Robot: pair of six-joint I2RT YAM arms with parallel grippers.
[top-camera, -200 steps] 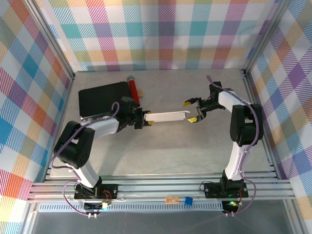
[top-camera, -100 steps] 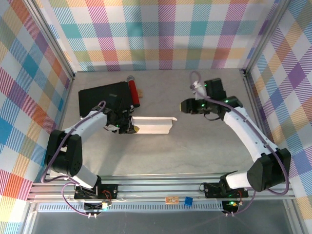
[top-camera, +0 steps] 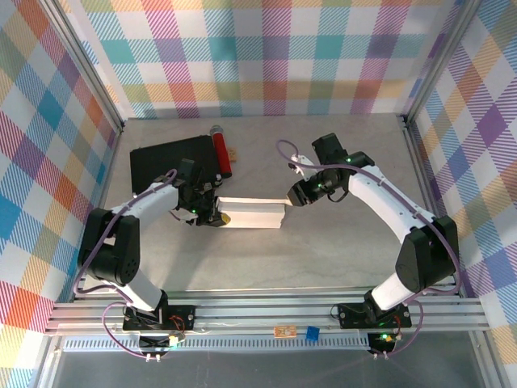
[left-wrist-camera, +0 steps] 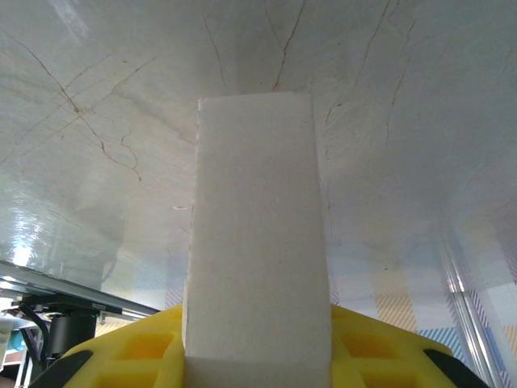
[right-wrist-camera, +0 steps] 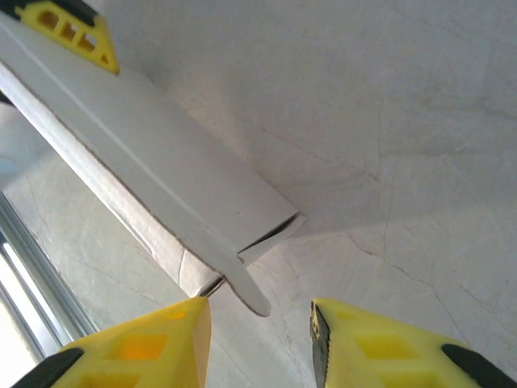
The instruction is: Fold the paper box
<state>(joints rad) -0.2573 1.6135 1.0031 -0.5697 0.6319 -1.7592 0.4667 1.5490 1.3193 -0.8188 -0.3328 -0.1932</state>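
The paper box [top-camera: 252,213] was held up above the grey table [top-camera: 323,267], a little left of the middle. It was a long white shape with its long side going left to right, and it was just in front of the black case [top-camera: 166,166]. A red tube [top-camera: 220,152] lay along the right edge of that case, apart from the box.

The left gripper [top-camera: 212,212] held the left end of the box. In the left wrist view the white box ran straight out from between the two yellow fingers [left-wrist-camera: 133,356], one on each side, and both pressed close against it.

The right gripper [top-camera: 296,196] was at the other end of the box, just beside its back right corner. Its jaws stood a little way apart, not wide, and nothing was between them. In the right wrist view its yellow fingertips [right-wrist-camera: 145,343] were at the bottom and the end of the box was just ahead of them. A small rounded flap [right-wrist-camera: 249,293] stuck out from that end and pointed at the gap between the fingertips. It did not touch either one that I could see. Next to the flap the end of the box was open a crack, with a dark slit showing. At the far end of the box a bit of the other gripper's yellow finger [right-wrist-camera: 77,36] could be seen
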